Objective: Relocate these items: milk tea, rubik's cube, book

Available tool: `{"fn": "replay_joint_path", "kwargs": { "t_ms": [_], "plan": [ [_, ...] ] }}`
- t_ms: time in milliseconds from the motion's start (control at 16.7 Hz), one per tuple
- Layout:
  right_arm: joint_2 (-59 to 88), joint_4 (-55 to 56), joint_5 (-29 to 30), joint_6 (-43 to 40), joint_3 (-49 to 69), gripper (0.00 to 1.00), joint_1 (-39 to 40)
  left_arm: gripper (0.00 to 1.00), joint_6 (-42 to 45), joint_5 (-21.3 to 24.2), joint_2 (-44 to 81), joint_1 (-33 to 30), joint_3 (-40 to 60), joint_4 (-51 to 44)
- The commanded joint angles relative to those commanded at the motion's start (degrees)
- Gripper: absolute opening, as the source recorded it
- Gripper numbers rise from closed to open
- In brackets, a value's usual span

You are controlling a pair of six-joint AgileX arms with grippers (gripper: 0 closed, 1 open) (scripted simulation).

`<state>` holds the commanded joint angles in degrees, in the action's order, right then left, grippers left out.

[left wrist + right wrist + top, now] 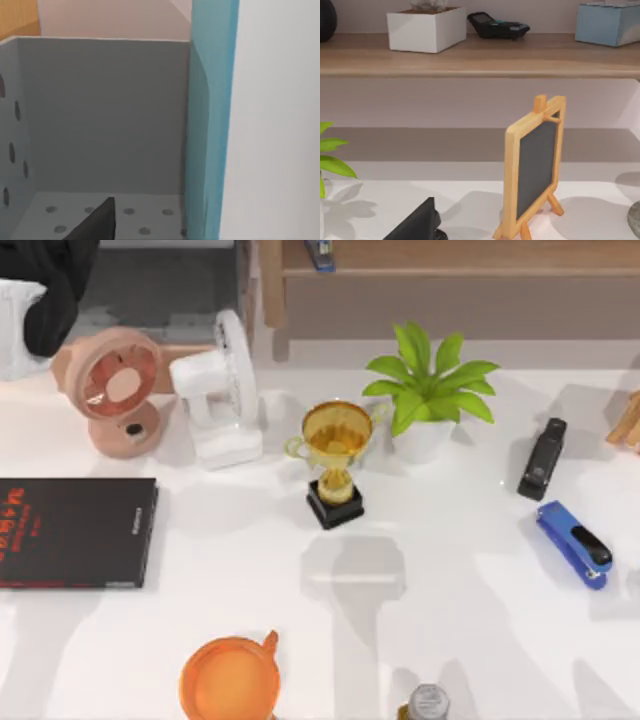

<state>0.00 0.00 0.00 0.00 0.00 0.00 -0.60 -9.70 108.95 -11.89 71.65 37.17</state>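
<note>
- Our left gripper [95,225] hangs inside the grey bin [100,115], above its perforated floor. Whether it is wide, narrow or clamped on something, we cannot tell.
- An object [210,125], teal-blue with a white face beside it, stands on end within the bin. Its long axis runs from the bin's floor towards its rim, close against the gripper and in front of the bin's back wall.
- The book still lies flat on the table.
- Our right gripper [417,225] is parked far from the bin, facing a small chalkboard easel [532,170]. Its state we cannot tell either.
- The left arm is plainly the nearer one.
</note>
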Motion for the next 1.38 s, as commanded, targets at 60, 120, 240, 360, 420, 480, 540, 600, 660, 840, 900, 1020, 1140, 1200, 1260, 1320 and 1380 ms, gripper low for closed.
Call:
{"fn": "replay_joint_path", "kwargs": {
  "t_ms": [60, 120, 240, 360, 420, 480, 540, 600, 660, 840, 900, 1020, 1140, 1200, 1260, 1320, 1380],
  "plan": [
    [0.0, 0.0, 0.0, 0.0, 0.0, 1.0, 0.0, 1.0, 0.0, 0.0, 0.0, 0.0, 0.0, 0.0],
    [0.0, 0.0, 0.0, 0.0, 0.0, 1.0, 0.0, 1.0, 0.02, 0.07, -0.22, 0.31, -0.23, -0.13],
    [0.0, 0.0, 0.0, 0.0, 0.0, 1.0, 0.0, 1.0, 0.0, 0.22, 0.44, 0.26, 0.73, -0.34],
    [0.0, 0.0, 0.0, 0.0, 0.0, 1.0, 0.0, 1.0, -0.01, 0.39, 2.28, 0.34, 3.21, -0.93],
    [0.0, 0.0, 0.0, 0.0, 0.0, 1.0, 0.0, 1.0, -0.02, 0.47, 3.33, 0.43, 4.65, -1.33],
    [0.0, 0.0, 0.0, 0.0, 0.0, 1.0, 0.0, 1.0, -0.02, 0.57, 4.32, 0.51, 6.07, -1.76],
    [0.0, 0.0, 0.0, 0.0, 0.0, 1.0, 0.0, 1.0, -0.03, 0.66, 5.15, 0.59, 7.3, -2.16],
    [0.0, 0.0, 0.0, 0.0, 0.0, 1.0, 0.0, 1.0, -0.03, 0.72, 5.73, 0.63, 8.12, -2.41],
    [0.0, 0.0, 0.0, 0.0, 0.0, 1.0, 0.0, 1.0, -0.03, 0.74, 5.94, 0.65, 8.41, -2.49],
    [0.0, 0.0, 0.0, 0.0, 0.0, 1.0, 0.0, 1.0, -0.03, 0.74, 5.94, 0.65, 8.41, -2.49],
    [0.0, 0.0, 0.0, 0.0, 0.0, 1.0, 0.0, 0.92, -0.03, 0.74, 5.94, 0.65, 8.41, -2.49],
    [0.0, 0.0, 0.0, 0.0, 0.0, 1.0, 0.0, 0.77, -0.03, 0.74, 5.94, 0.65, 8.41, -2.49],
    [0.0, 0.0, 0.0, 0.0, 0.0, 1.0, 0.0, 0.62, -0.03, 0.74, 5.94, 0.65, 8.41, -2.49],
    [0.0, 0.0, 0.0, 0.0, 0.0, 1.0, 0.0, 0.55, -0.03, 0.74, 5.94, 0.65, 8.41, -2.49],
    [0.0, 0.0, 0.0, 0.0, 0.0, 1.0, 0.0, 0.47, -0.03, 0.74, 5.94, 0.65, 8.41, -2.49],
    [0.0, 0.0, 0.0, 0.0, 0.0, 1.0, 0.0, 0.4, -0.03, 0.74, 5.94, 0.65, 8.41, -2.49],
    [0.0, 0.0, 0.0, 0.0, 0.0, 1.0, 0.0, 0.32, -0.03, 0.74, 5.94, 0.65, 8.41, -2.49]
  ]
}}
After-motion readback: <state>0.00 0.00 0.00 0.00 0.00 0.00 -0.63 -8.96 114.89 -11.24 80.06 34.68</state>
